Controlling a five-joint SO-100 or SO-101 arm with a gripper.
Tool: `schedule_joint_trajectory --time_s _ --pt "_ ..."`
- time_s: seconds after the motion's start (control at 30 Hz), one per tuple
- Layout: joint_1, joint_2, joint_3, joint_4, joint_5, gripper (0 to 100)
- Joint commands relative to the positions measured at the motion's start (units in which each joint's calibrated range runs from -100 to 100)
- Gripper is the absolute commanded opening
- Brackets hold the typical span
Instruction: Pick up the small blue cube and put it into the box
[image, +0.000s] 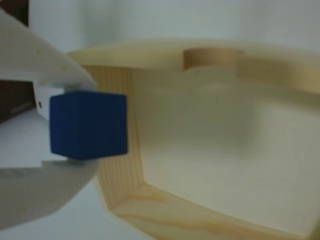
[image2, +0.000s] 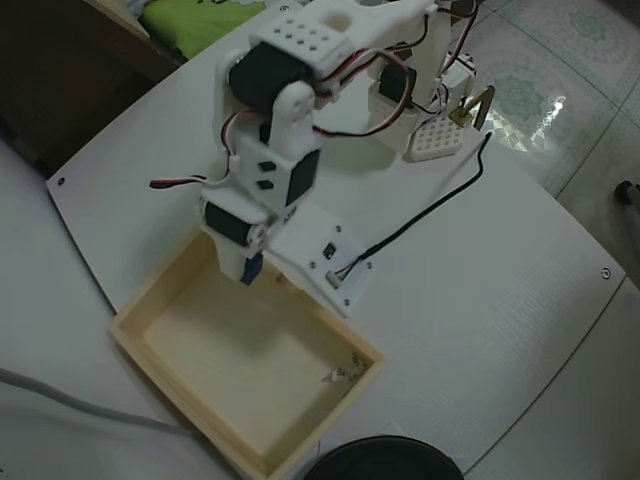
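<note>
- Gripper (image: 82, 125): in the wrist view the two white fingers are closed narrowly on the small blue cube (image: 89, 125), one finger above it and one below as that view lies. Both touch the cube's faces.
- Small blue cube: clamped between the fingers, clear of any surface. In the wrist view it sits over the box's left wall. In the overhead view it shows as a blue patch (image2: 252, 268) at the arm's tip, just inside the upper corner of the box.
- Box (image2: 140, 345): pale wood, shallow, thin-walled, set at an angle on the white table (image2: 480, 300). The floor is bare apart from a small glint near the right-hand corner in the overhead view; what it is cannot be told.
- Box walls: in the wrist view the near corner (image: 120, 200) lies below and right of the cube, and a rounded notch (image: 210, 57) interrupts the far wall.
- Open room: most of the box floor lies open beyond the cube. The arm (image2: 280, 130) covers the box's upper corner in the overhead view.
- Table edges: a black cable (image2: 440, 210) runs across the table right of the box. A white perforated block (image2: 437, 140) stands near the arm's base, well apart from the box. A dark round object (image2: 385, 460) sits at the lower edge, just beside the box's lower corner.
- Writing: no legible brand, label or text in either view.
</note>
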Motion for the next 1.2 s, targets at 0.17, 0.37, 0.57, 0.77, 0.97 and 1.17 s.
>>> schedule_joint_trajectory --time_s 0.17,0.37,0.57,0.77,0.97,1.17 --pt "-0.5 -1.6 5.3 -9.1 0.3 11" --pt "-0.6 -1.6 5.7 -9.8 0.3 11" --pt "-0.6 -1.6 5.5 -9.8 0.3 14" --pt "-0.6 -1.6 5.8 -9.8 0.3 18" --pt "-0.5 -2.2 5.6 -9.5 0.3 18" --pt "0.0 -2.5 5.2 -8.3 0.2 17"
